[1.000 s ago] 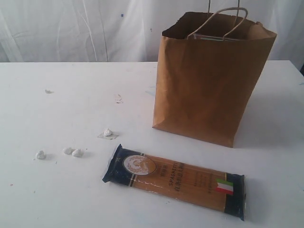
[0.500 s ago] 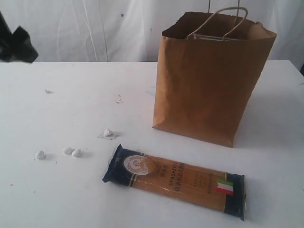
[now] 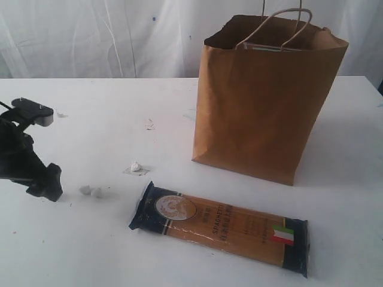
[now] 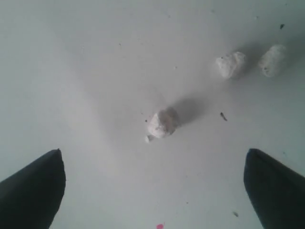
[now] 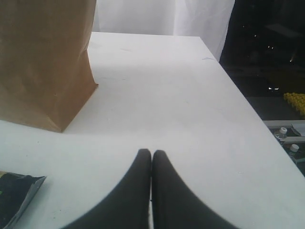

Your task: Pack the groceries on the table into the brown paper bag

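I am hovering my left gripper [image 4: 153,151] wide open at the left edge of the tabletop [image 3: 90,251], right gripper [image 5: 151,152] closed and empty; next, straddling 1 spaghetti pack [image 3: 218,227].

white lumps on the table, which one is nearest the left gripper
The lone crumpled white lump centred ahead of the open left gripper; the other two lumps lie paired, farther off.

Soft, even light washes the white desk [image 3: 119,251] almost blank. The brown paper bag [image 3: 263,101] throws a faint shadow toward the desk's right edge. Close up, the white lumps [image 4: 162,124] look greyish and slightly soft, each trailing a blurry shadow.
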